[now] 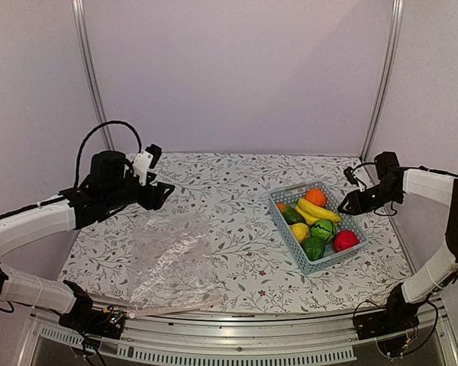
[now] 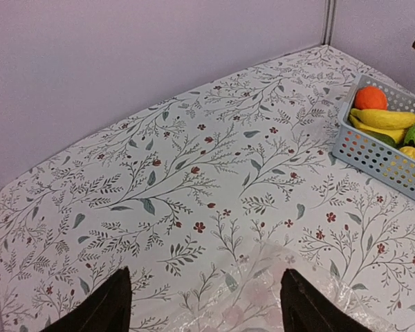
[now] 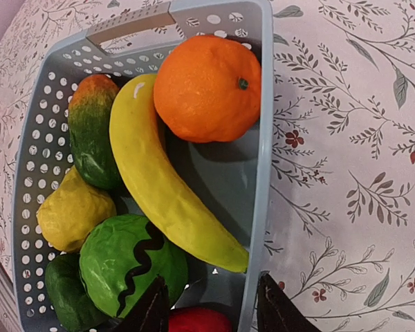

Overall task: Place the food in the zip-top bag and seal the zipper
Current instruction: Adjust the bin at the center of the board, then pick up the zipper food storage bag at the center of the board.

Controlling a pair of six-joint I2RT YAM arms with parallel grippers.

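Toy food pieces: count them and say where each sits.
8, all in the basket: orange at the far end, two bananas mid-basket, green-orange piece and lemon left of them, watermelon beside the lemon, pepper and apple at the near end. More may hide underneath.

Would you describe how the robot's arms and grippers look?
The left arm and right arm have white tubular links and black joints. The left gripper and right gripper are black with tapered fingers; a black cable loops above the left.

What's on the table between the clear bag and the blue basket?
Nothing; only bare flowery tablecloth lies between bag and basket, seen from the top camera.
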